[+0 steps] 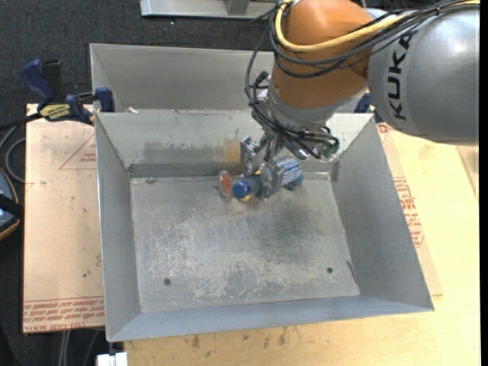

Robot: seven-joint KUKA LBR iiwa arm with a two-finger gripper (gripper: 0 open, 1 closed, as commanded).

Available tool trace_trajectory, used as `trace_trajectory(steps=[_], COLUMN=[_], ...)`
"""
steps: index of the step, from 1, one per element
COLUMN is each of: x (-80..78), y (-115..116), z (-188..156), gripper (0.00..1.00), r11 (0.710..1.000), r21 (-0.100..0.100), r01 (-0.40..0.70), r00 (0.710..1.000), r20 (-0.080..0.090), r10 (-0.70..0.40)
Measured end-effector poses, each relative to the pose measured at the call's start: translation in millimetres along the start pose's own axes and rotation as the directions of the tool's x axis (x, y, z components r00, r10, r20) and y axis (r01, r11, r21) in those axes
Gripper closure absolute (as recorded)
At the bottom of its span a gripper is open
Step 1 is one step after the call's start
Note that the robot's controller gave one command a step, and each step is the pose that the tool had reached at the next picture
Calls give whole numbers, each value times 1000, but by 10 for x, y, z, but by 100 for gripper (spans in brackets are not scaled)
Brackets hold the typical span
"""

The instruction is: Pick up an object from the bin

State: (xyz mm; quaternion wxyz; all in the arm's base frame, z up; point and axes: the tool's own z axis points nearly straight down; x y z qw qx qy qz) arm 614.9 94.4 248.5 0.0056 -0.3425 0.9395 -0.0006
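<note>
Under the orange wrist cover (320, 44), your pincer (261, 170), its opening impossible to tell, sits at a small cluster just above frame centre: centre it on the blue round piece (242, 190), clear of the red piece (226, 181) and the bin (114, 204) wall, before lifting.

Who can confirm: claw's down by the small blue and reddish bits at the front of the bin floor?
Wrong on one point. The camera view shows the claw down by the small blue piece and reddish piece at the back of the bin floor, not the front.
</note>
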Motion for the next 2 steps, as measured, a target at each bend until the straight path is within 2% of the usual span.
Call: trace_trajectory(steps=[1, 2], x=[275, 260], y=[200, 318], z=[1179, 296], gripper=[100, 100], r11=[1000, 1000], r21=[-12, -2], r01=[-2, -29], r00=[1000, 1000], r20=[-17, -1], r10=[2, 29])
